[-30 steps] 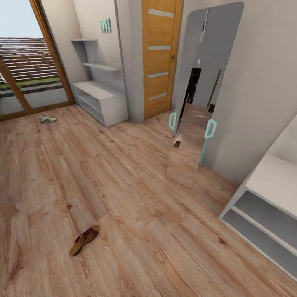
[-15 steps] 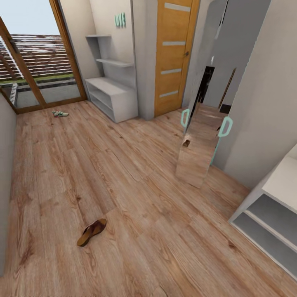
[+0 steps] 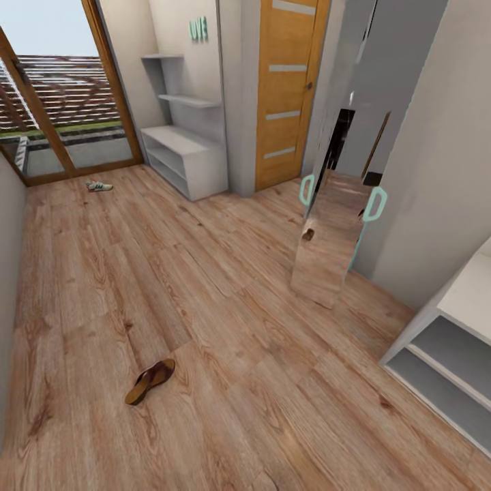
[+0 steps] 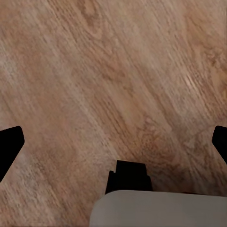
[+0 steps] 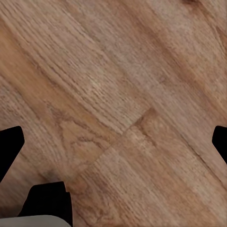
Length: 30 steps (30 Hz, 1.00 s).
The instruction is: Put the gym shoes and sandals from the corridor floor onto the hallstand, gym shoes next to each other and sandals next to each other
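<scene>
The left gripper (image 4: 113, 142) and right gripper (image 5: 113, 142) are being held spread wide, empty, over the corridor floor (image 3: 225, 307). One sandal (image 3: 150, 381) is lying near on the planks, its long axis running diagonally. A gym shoe (image 3: 99, 185) is lying far off by the glass door (image 3: 61, 102), left of the hallstand (image 3: 184, 153).

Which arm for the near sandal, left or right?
Left, probably. The sandal lies on the corridor floor left of centre in the head view, on the left arm's side. Both tools are open over bare planks.
</scene>
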{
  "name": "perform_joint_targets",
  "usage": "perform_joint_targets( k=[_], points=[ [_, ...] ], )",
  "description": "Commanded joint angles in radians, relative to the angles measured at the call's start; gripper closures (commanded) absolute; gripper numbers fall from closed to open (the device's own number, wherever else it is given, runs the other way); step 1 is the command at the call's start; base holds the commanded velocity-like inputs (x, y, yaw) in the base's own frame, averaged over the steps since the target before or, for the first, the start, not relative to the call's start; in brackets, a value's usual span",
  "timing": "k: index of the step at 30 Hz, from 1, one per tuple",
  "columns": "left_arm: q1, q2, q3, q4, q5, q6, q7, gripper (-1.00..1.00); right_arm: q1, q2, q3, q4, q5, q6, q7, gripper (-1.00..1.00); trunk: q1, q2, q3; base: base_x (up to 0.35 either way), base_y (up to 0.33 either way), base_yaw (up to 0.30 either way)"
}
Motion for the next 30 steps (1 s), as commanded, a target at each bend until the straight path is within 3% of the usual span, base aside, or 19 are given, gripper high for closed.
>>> perform_joint_targets(
  k=[1, 30],
  points=[
    [-0.001, 0.0, -0.002, 0.001, 0.008, -0.003, 0.0, -1.0, 0.0, 0.0, -0.002, 0.001, 0.001, -0.003, 0.001, -1.0, 0.004, -0.008, -0.004, 0.0, 0.0, 0.0],
    [0.0, 0.0, -0.002, 0.001, 0.008, -0.003, 0.0, -1.0, 0.0, 0.0, 0.0, 0.001, -0.001, -0.006, 0.0, -1.0, 0.115, -0.211, -0.094, 0.0, 0.0, 0.004]
  ],
)
